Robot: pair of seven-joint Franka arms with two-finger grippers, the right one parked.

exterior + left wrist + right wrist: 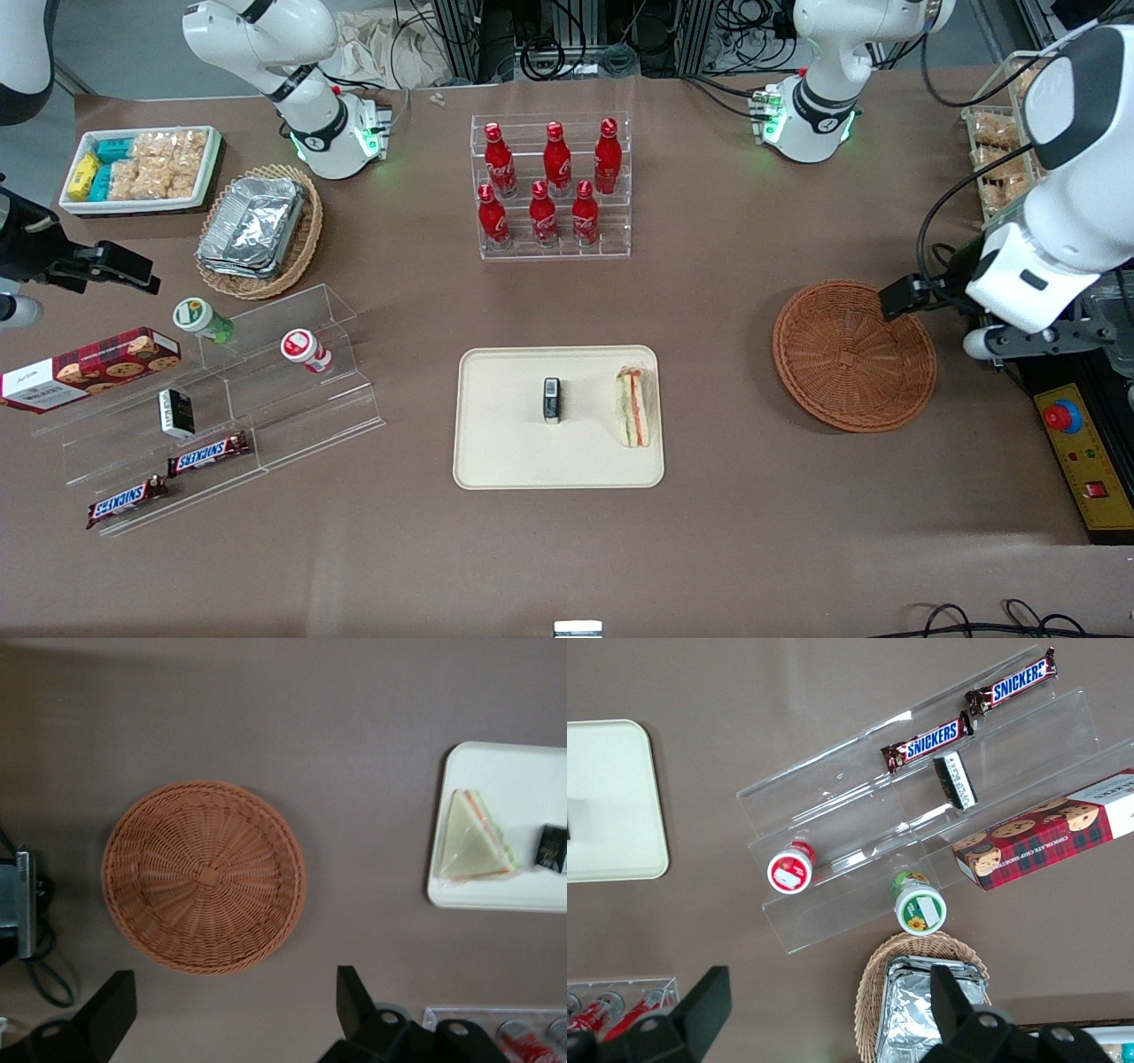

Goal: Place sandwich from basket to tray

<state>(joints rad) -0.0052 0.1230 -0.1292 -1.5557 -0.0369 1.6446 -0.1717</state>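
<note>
Sandwich lies at the tray's three-o'clock edge beside a small black packet, its basket empty, jaws wide above the basket; soft, light and slippery-wrapped, it looks best gripped gently across the bread faces.

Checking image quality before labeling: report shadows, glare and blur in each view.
Front view: even light, glare on the foil trays, soft shadow beside the basket. Left wrist view: open gripper above the table; sandwich on the tray looks slightly soft. Right wrist view: reflections on the clear shelf.
</note>
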